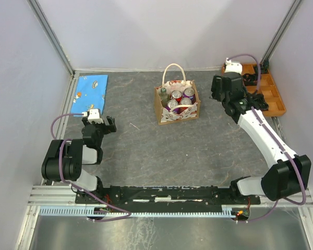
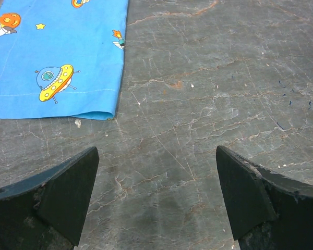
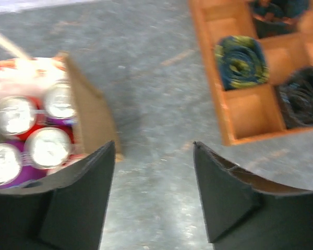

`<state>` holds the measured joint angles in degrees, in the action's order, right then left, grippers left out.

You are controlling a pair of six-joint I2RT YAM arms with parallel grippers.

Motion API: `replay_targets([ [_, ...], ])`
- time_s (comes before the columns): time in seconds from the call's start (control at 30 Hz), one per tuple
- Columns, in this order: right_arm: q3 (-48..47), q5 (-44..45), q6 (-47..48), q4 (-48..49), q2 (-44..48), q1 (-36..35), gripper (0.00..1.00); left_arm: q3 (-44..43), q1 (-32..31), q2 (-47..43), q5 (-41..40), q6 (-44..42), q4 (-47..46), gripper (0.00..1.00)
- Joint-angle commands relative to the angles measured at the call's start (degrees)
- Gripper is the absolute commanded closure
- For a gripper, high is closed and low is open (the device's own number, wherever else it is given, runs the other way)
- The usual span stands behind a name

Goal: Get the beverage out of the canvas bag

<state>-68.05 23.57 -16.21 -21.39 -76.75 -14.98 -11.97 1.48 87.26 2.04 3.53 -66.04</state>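
The tan canvas bag (image 1: 177, 103) with cream looped handles stands upright at the middle back of the table. It holds several beverage cans (image 1: 176, 96) with red and purple sides. In the right wrist view the bag (image 3: 88, 112) is at the left with several can tops (image 3: 48, 148) showing. My right gripper (image 1: 217, 95) (image 3: 154, 151) is open and empty, above the table just right of the bag. My left gripper (image 1: 110, 125) (image 2: 156, 156) is open and empty over bare table, far left of the bag.
An orange compartment tray (image 1: 268, 94) (image 3: 250, 117) with rolled cloths sits at the back right, close behind my right arm. A blue cartoon-print cloth (image 1: 90, 89) (image 2: 57, 57) lies flat at the back left. White walls enclose the table.
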Motion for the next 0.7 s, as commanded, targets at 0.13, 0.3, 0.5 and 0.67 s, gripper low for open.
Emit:
replay_targets([
  [0.13,-10.4,-12.1,3.1,6.9,-7.5,-7.9,0.66,-1.2,-0.2,-0.3,0.0,-2.4,-1.8,0.01],
  [0.3,-14.5,-16.8,3.6,8.8,-14.3,-11.7,0.84,-1.2,-0.2,-0.3,0.0,-2.4,-1.8,0.01],
  [0.5,-17.5,-20.2,2.9,13.1,-20.7,-15.1,0.64,-1.2,-0.2,-0.3,-0.1,-2.4,-1.9,0.01],
  [0.67,-17.6,-22.5,2.8,18.2,-23.3,-16.7,0.38,-1.2,-0.2,-0.3,0.0,-2.4,-1.9,0.01],
])
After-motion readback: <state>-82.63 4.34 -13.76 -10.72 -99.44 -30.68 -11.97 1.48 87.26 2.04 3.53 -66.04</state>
